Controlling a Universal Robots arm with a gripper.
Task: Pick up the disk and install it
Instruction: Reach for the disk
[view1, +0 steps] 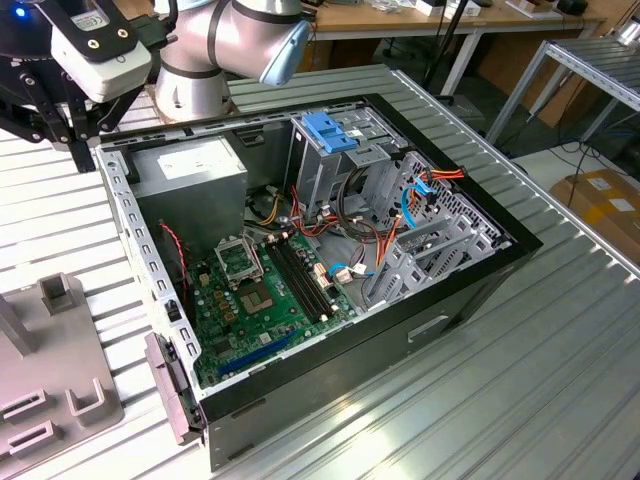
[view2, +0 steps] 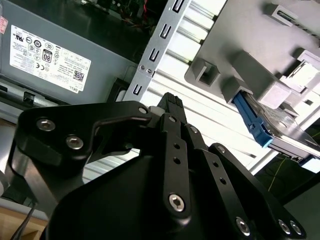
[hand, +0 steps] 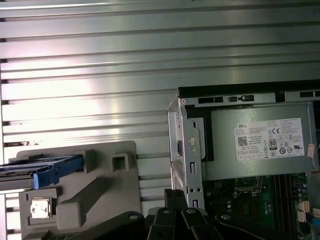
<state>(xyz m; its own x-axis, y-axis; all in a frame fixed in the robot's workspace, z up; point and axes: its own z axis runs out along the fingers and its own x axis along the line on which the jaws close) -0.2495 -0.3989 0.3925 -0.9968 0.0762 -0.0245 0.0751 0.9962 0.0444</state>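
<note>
1. Ribbed metal table (view1: 520, 400): carries every item below.

2. Computer case (view1: 300, 385): lies on its side at the middle of the table with the side panel off and the interior exposed.

3. Robot arm (view1: 215, 45): stands at the table's far edge, behind the case.

4. Grey fixture (view1: 60, 385): a moulded plate with raised blocks. It lies near the table edge at the exterior view's left, separate from the case.

5. Grey power-supply box (view1: 190, 170): mounted in the case corner nearest the arm, white label facing up.

6. Green motherboard (view1: 255, 300): fixed to the case floor, just beside the power-supply box.

7. Metal drive cage (view1: 345, 150): stands in the case beside the power-supply box, towards the exterior view's right. A blue handle (view1: 328, 132) sits on top, and red and blue cables run close by.

8. Gripper (view2: 165, 104): hangs over the bare table strip between the fixture and the case corner that houses the power-supply box. The fingers are drawn together with nothing between them.

9. Disk (view2: 287, 131): rests on the grey fixture and is visible in both wrist views. Its blue bracket (view2: 250, 117) butts against a raised block. The disk overhangs the fixture's edge and is clear of the gripper and outside the case.
</note>
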